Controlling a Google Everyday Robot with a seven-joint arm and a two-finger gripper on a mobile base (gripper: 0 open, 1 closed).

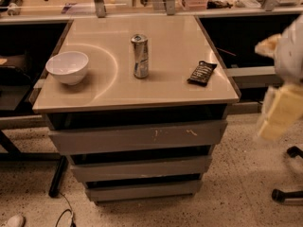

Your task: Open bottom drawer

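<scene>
Three grey drawer fronts stack beneath the counter (pixel 175 41). The bottom drawer (pixel 144 190) sits lowest, near the floor, pushed in. A white bowl (pixel 67 66), a can (pixel 140 56) and a dark packet (pixel 202 73) stand on top. The gripper (pixel 277 117) hangs blurred at right, well apart from the drawer; it is spread.

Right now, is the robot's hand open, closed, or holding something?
Hand: at the far right, well apart from the bottom drawer; open.

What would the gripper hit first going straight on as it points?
The gripper, at the right edge, seems aimed down-left: probably the speckled floor beside the cabinet, not the bottom drawer; depth unclear.
</scene>
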